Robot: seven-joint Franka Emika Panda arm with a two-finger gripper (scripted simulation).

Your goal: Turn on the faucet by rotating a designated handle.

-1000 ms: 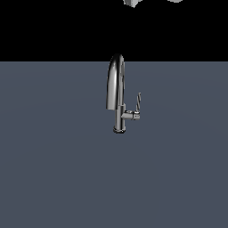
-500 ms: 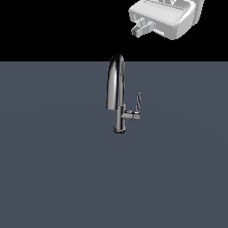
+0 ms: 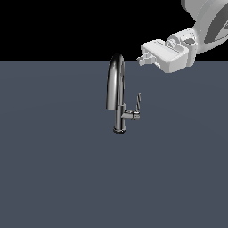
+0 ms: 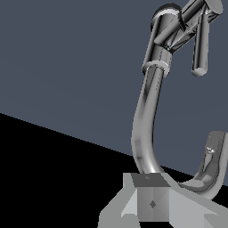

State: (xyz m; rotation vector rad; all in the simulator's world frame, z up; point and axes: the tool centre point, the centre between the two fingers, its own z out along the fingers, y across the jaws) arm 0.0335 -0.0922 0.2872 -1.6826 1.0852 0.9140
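Standing upright on the flat grey surface (image 3: 53, 178), the faucet (image 3: 116, 91) occupies the middle of the exterior view, its slim post rising from a small round base and its arched spout curving over and down toward the exterior view's left. The handle (image 3: 138, 103) is a thin round lever on a short horizontal stub projecting from the post toward the exterior view's right; the lever points upward from the stub's outer end, nearly vertical. The gripper (image 3: 143, 59) hangs above and to the exterior view's right of the faucet, level with the top of the spout's arch, near it but apart from it, and well clear of the handle below. Its fingers (image 3: 142, 61) point toward the spout, with nothing between them; whether they are spread or closed cannot be told from either view. In the wrist view, the faucet (image 4: 149, 120) and the handle (image 4: 200, 44) lie beyond the gripper (image 4: 152, 202).
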